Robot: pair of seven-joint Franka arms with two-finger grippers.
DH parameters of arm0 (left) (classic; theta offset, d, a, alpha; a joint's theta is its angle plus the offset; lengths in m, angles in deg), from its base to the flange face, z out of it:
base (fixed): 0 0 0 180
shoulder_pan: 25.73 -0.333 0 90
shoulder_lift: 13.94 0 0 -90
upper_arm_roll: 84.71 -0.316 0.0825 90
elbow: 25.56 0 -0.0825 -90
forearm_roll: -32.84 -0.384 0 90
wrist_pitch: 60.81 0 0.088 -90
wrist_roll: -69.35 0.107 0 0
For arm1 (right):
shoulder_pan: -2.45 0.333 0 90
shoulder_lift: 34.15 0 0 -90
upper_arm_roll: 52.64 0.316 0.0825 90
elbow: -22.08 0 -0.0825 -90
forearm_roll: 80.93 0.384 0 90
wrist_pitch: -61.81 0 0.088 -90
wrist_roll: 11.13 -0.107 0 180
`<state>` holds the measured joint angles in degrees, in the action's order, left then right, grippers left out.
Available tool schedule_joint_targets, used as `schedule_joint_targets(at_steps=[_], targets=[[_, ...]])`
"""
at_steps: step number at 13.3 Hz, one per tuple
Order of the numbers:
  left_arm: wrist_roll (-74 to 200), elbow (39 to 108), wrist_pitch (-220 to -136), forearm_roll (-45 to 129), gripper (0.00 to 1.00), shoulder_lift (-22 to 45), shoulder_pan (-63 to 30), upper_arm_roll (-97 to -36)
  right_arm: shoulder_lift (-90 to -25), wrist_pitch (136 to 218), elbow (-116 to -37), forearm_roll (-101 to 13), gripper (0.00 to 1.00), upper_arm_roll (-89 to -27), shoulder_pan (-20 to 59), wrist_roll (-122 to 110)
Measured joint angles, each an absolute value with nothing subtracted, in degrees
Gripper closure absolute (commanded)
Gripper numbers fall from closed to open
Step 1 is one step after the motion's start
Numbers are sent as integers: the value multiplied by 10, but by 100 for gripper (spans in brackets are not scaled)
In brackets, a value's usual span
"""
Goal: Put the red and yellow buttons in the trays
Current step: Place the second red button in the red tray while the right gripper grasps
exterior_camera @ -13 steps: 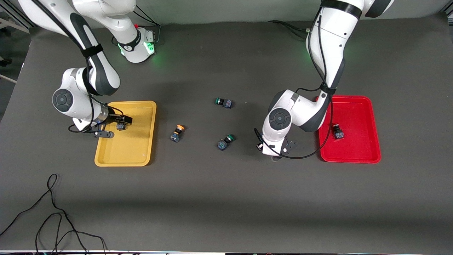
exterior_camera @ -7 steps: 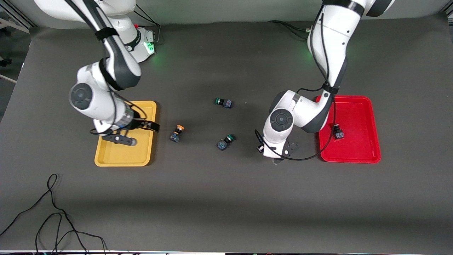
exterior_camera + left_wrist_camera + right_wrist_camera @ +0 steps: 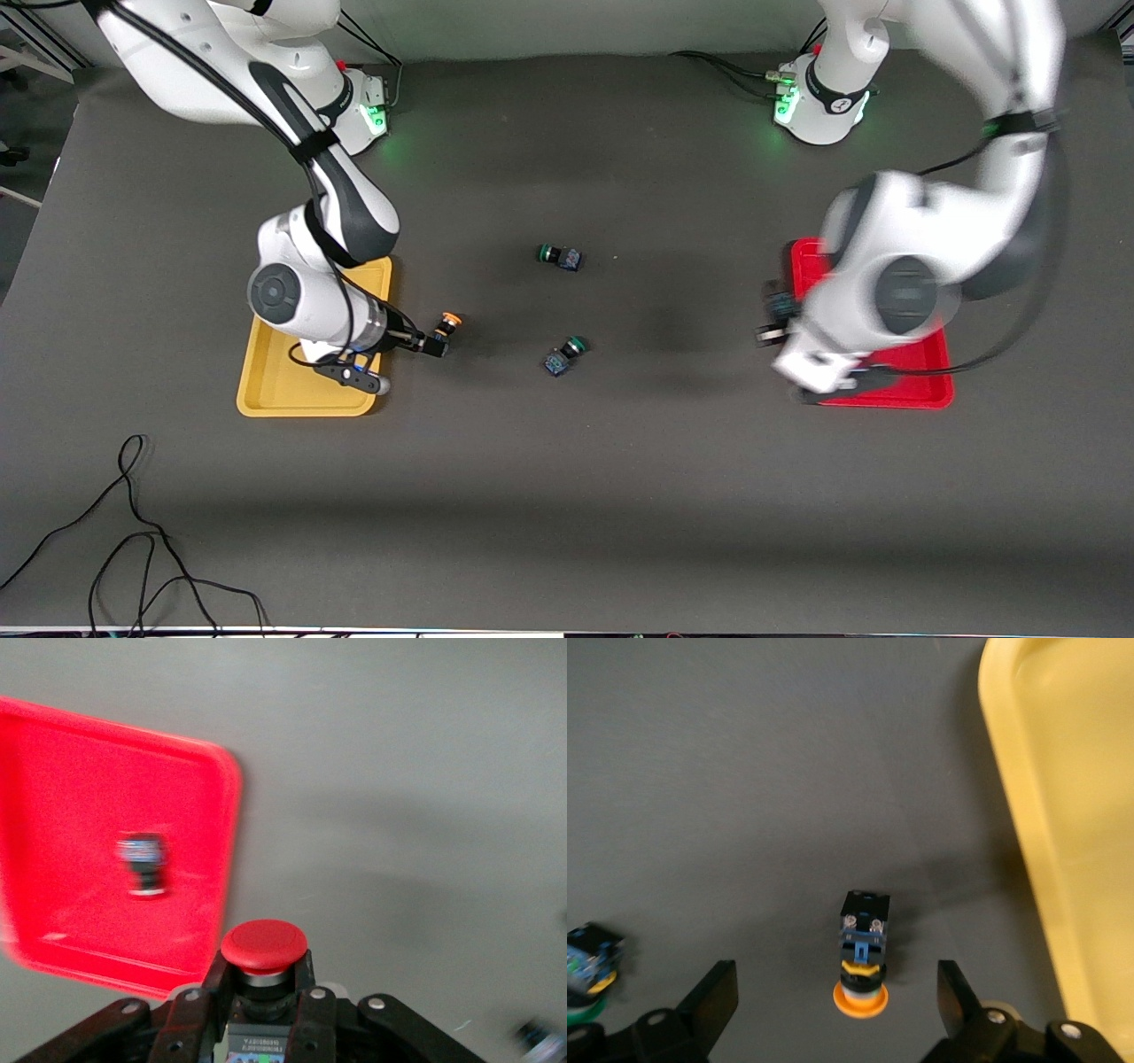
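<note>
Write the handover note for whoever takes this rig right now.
Left tool: shut on a red button, up beside the red tray.
Right tool: open, above the yellow button on the table beside the yellow tray.
Done: one button lies in the red tray.
Left: drop the held red button in. Right: grasp and tray the yellow one.
Two green buttons stay out.

Glossy red plastic tray, smooth yellow plastic tray, matt dark table cover, red button with satin cap
</note>
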<state>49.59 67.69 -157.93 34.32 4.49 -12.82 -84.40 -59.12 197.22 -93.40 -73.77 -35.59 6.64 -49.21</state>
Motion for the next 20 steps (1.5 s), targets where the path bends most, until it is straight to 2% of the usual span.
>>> schedule_joint_targets(at_steps=[2, 3, 5, 7, 9, 10, 12, 13, 14, 15, 18, 20], targets=[[624, 721, -1573, 332, 97, 1, -211, -847, -612, 2026, -958, -738, 0, -355, 82, -513], [677, 738, -1575, 320, 97, -13, -248, -848, -622, 2045, -965, -739, 6, -354, 88, -517], [743, 768, -1606, 302, 97, -21, -296, -848, -636, 2059, -969, -748, 26, -354, 92, -519], [767, 829, -1698, 289, 97, -19, -311, -848, -639, 2059, -971, -767, 49, -355, 90, -520], [768, 918, -1828, 283, 97, -13, -312, -846, -640, 2059, -971, -783, 70, -357, 88, -521], [768, 965, -1897, 282, 97, -9, -312, -846, -641, 2059, -971, -787, 77, -357, 87, -521], [768, 1040, -2009, 281, 95, 5, -316, -846, -642, 2059, -971, -788, 81, -358, 86, -521], [768, 1062, -2041, 281, 68, 13, -318, -846, -641, 2059, -970, -789, 81, -358, 86, -522], [768, 1073, -2057, 280, 12, 20, -319, -846, -638, 2053, -969, -789, 81, -358, 86, -526], [768, 1076, -2061, 280, 0, 25, -319, -846, -629, 2030, -964, -790, 81, -357, 86, -528], [769, 1061, -2048, 280, 0, 25, -320, -846, -562, 1923, -942, -793, 81, -357, 86, -529], [769, 1026, -1991, 279, 0, 18, -322, -846, -503, 1858, -940, -796, 81, -357, 83, -519]])
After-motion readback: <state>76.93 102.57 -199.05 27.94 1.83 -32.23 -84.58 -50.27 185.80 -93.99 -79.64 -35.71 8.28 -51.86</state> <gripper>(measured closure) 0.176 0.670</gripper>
